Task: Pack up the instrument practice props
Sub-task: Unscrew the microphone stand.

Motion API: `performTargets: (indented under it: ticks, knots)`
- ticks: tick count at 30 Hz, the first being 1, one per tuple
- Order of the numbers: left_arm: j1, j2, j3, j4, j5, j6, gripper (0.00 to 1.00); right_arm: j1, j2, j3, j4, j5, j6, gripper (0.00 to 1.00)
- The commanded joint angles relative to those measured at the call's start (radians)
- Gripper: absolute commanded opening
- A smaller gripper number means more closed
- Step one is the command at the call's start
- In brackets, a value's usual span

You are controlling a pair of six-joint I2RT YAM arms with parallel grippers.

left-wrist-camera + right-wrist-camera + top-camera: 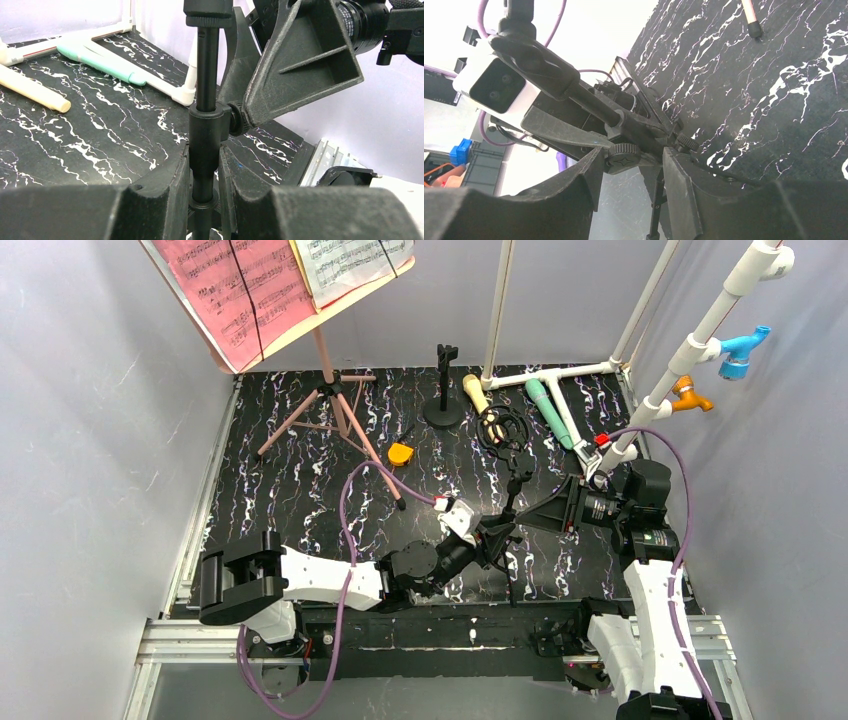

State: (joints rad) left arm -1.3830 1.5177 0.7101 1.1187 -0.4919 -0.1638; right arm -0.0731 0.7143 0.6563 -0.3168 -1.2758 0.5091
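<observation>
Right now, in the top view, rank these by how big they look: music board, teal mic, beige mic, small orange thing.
1. Music board, though raised nearer the camera.
2. Teal mic and beige mic: alike, beige partly hidden.
3. Orange thing.

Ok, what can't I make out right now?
Top view: music sheets cut by the upper edge.
Top view: small orange object, too small to identify.
Left wrist view: black stand pole's foot, hidden by the left end effector.
Right wrist view: whether the right end effector touches the knob.
</observation>
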Motion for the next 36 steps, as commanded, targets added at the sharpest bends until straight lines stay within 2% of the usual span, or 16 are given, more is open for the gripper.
performTargets:
  ticks: [1,8,9,11,19,21,25,27,29,35,36]
  knots:
    - [0.001,-0.001,0.05,0.113,-0.041,0.01,0.0,-0.007,-0.001,-0.008,0.047,-0.02,0.021,0.54]
    - [0.001,0.011,0.055,0.116,-0.04,0.004,0.0,-0.005,0.005,-0.008,0.059,-0.023,0.021,0.48]
    - [0.001,0.014,0.057,0.118,-0.043,0.003,0.0,-0.003,0.009,-0.007,0.062,-0.03,0.02,0.43]
    - [0.001,0.016,0.06,0.12,-0.045,0.002,0.0,0.0,0.008,-0.01,0.062,-0.033,0.019,0.4]
    - [0.001,0.024,0.066,0.121,-0.048,0.001,0.0,0.007,0.001,-0.02,0.054,-0.028,-0.009,0.38]
    - [0.001,0.025,0.065,0.121,-0.048,0.001,0.0,0.008,-0.001,-0.015,0.043,-0.024,-0.028,0.31]
    - [0.001,0.023,0.06,0.121,-0.049,-0.004,0.0,0.011,0.001,0.009,-0.005,-0.012,-0.112,0.1]
    - [0.001,0.018,0.054,0.121,-0.051,-0.012,0.0,0.014,0.002,0.032,-0.058,-0.006,-0.193,0.04]
    - [0.001,0.013,0.045,0.121,-0.055,-0.024,0.0,0.015,0.007,0.072,-0.167,0.004,-0.354,0.01]
    - [0.001,-0.011,0.007,0.114,-0.063,-0.098,0.0,0.016,0.029,0.23,-0.573,0.096,-0.982,0.01]
    - [0.001,-0.015,0.003,0.109,-0.062,-0.115,0.0,0.016,0.028,0.236,-0.568,0.07,-0.999,0.01]
